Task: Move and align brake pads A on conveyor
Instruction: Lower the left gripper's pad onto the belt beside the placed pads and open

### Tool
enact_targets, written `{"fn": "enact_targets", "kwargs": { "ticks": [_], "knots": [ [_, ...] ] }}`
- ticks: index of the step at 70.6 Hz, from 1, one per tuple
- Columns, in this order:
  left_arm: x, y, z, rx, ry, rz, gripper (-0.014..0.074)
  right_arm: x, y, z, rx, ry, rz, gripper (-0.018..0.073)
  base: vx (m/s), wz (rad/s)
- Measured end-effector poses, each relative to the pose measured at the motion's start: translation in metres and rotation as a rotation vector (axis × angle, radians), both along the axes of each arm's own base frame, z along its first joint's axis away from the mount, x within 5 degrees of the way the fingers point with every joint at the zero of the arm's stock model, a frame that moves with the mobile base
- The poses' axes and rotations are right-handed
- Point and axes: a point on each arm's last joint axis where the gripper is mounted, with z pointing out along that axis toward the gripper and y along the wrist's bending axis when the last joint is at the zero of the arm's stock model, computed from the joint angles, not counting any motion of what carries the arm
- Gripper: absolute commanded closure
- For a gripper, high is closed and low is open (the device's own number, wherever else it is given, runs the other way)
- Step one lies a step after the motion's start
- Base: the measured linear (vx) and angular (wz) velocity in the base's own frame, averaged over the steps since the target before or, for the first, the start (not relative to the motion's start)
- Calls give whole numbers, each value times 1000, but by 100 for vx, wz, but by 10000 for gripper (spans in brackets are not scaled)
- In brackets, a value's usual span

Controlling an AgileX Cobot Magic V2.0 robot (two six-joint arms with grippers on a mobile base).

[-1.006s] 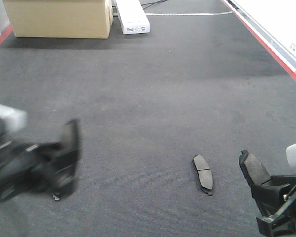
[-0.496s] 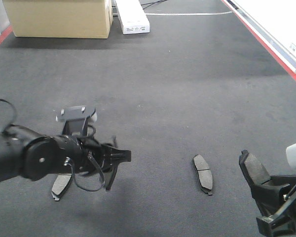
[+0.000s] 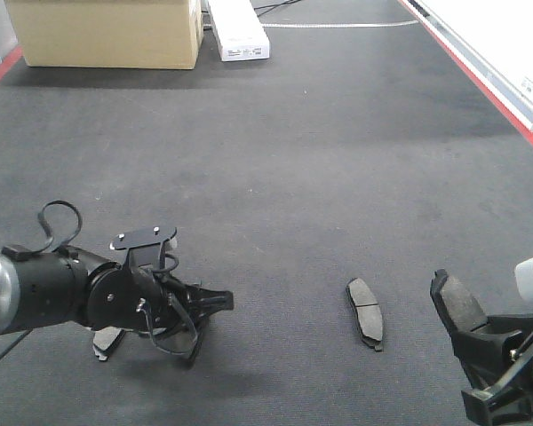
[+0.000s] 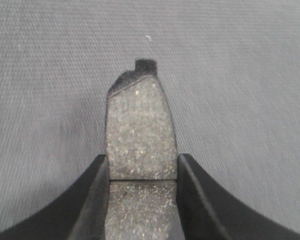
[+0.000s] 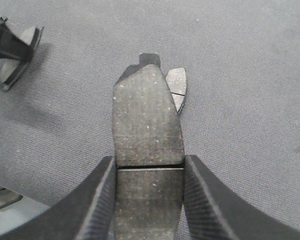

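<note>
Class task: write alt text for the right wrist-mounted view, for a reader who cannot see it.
The right claw grips a brake pad between its two black fingers, held above the dark conveyor. A second pad lies on the belt just beyond it, and the left claw is at the top left.

Gritty matt brake pads (image 3: 365,311) on felt-like conveyor (image 3: 320,160)

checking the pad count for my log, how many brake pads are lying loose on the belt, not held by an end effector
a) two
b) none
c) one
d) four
a: one brake pad lies mid-belt and another pad peeks out beside the left end effector, while each end effector, left and right, clamps its own pad.
</note>
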Motion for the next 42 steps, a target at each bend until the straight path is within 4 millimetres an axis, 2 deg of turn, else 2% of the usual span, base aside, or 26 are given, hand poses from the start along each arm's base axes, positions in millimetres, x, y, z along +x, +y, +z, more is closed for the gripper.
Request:
{"fn": "enact_targets", "kwargs": {
  "ticks": [27, 35, 42],
  "knots": [
    [4, -2, 1, -20, -42, 4, 159, 0, 0, 0, 0, 0, 0, 376, 0, 0],
    [4, -1, 4, -22, -50, 2, 134, 0, 0, 0, 0, 0, 0, 376, 0, 0],
    [1, 1, 19, -13, -94, -27, 142, 0, 0, 0, 0, 0, 0, 376, 0, 0]
  ]
}}
